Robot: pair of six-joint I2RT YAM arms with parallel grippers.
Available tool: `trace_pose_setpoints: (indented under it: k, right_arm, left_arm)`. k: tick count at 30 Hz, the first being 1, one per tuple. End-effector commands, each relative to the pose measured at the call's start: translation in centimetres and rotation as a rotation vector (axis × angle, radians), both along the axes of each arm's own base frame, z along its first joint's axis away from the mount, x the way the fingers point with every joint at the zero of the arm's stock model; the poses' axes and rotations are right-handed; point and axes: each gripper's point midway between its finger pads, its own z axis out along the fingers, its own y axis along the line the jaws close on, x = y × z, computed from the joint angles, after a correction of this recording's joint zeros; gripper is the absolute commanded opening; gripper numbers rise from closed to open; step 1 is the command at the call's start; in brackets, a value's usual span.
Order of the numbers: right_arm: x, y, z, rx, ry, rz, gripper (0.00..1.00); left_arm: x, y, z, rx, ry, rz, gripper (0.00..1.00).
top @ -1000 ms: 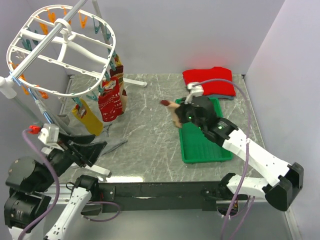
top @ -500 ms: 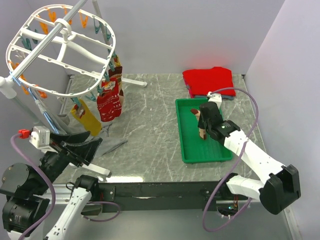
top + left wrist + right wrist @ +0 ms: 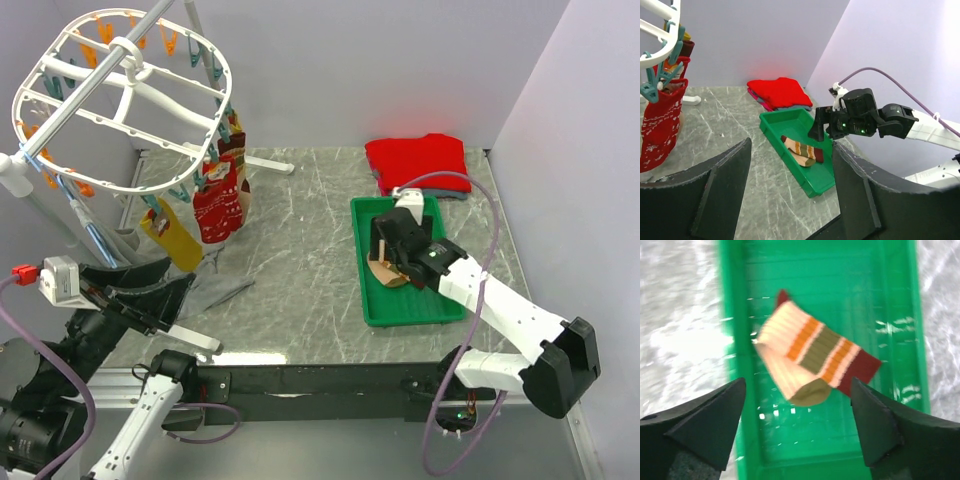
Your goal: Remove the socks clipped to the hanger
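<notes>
One striped sock point(image 3: 810, 357) lies loose in the green tray point(image 3: 420, 300) by the table's right edge. The right gripper point(image 3: 796, 390) hangs over it, claw released and empty, so that drop-off looks done. Red patterned socks point(image 3: 222, 205) and a mustard-yellow sock point(image 3: 172, 235) still hang clipped to the hanger point(image 3: 227, 90) over the table's left side, near the left gripper point(image 3: 791, 145), likewise spread and empty; next, I reckon, comes a pinch on one and a pull off its clip.

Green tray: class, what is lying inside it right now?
One striped sock, cream with orange, olive and maroon bands, lies on the green tray floor, below the open right gripper and apart from its fingers. Nothing else shows inside. Whatever the sock covers cannot be seen.
</notes>
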Motion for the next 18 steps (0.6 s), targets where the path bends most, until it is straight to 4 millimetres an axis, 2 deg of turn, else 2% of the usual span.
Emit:
trace_pose_setpoints:
  k: [1,3,4,5,7,8,10,11,13,14,15,17,18]
  right_arm:
    - [-0.4,5.2,4.5,0.049,-0.106,0.148,0.92]
    - [-0.4,10.1,6.1,0.135,-0.146,0.298,0.92]
    - [-1.8,13.4,6.6,0.194,-0.143,0.417,0.92]
    - [-1.8,16.0,8.4,0.262,-0.204,0.477,0.92]
    - [-3.0,20.0,9.7,0.308,-0.249,0.626,0.91]
    - [-3.7,22.4,11.3,0.359,-0.309,0.683,0.91]
    - [-4.3,25.3,12.4,0.39,-0.352,0.754,0.91]
    - [-5.0,27.3,13.9,0.447,-0.406,0.81,0.91]
    - [-5.0,29.5,14.1,0.462,-0.433,0.846,0.92]
    - [-5.0,30.7,15.5,0.501,-0.48,0.848,0.93]
    - [-5.4,32.2,14.8,0.502,-0.479,0.86,0.97]
    - [-5.3,33.9,16.2,0.549,-0.55,0.837,1.0]
    - [-5.5,35.5,15.5,0.553,-0.55,0.85,1.0]
  left_arm:
    - [-0.9,0.1,1.6,-0.021,-0.041,-0.017,0.7]
    - [-1.1,0.4,2.1,-0.02,-0.045,-0.002,0.71]
    - [-1.1,0.6,2.2,-0.024,-0.045,0.009,0.71]
    - [-1.0,0.7,2.3,-0.034,-0.038,0.016,0.71]
    - [-0.8,0.7,2.2,-0.04,-0.016,0.02,0.71]
    - [-0.8,0.6,2.2,-0.046,-0.007,0.015,0.71]
    - [-0.5,0.4,2.1,-0.042,0.021,0.007,0.71]
    - [-0.6,0.4,2.2,-0.042,0.022,0.005,0.71]
    - [-0.7,0.5,2.6,-0.041,0.015,0.007,0.71]
    - [-0.7,0.5,2.6,-0.034,0.009,0.008,0.71]
    - [-0.9,0.5,2.9,-0.033,0.0,0.007,0.71]
    - [-1.2,0.7,3.0,-0.033,0.003,0.008,0.7]
    - [-1.4,0.7,3.2,-0.043,0.002,0.005,0.7]
